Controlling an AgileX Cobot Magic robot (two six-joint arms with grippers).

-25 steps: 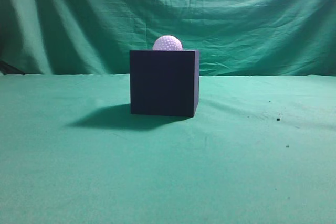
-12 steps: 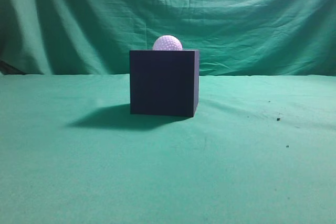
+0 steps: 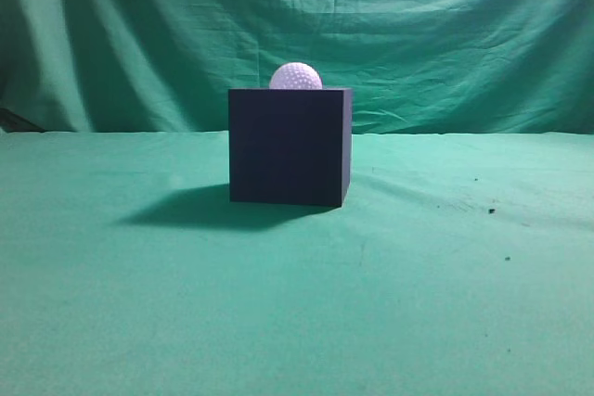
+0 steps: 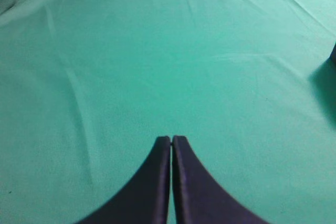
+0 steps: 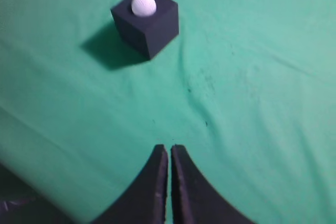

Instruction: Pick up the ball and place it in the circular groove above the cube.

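The white dimpled ball [image 3: 296,76] sits on top of the dark cube [image 3: 290,146] at the middle of the green cloth; only its upper half shows above the top edge. In the right wrist view the ball [image 5: 143,4] rests in the middle of the cube's [image 5: 152,24] top face, far ahead of my right gripper [image 5: 169,147], which is shut and empty. My left gripper [image 4: 171,138] is shut and empty over bare cloth. A dark corner of the cube [image 4: 333,53] shows at that view's right edge. Neither arm appears in the exterior view.
Green cloth covers the table [image 3: 418,303] and hangs as a backdrop [image 3: 445,34]. A few dark specks [image 3: 491,211] lie on the cloth at the right. The table's near edge and dark floor [image 5: 21,198] show at the lower left of the right wrist view.
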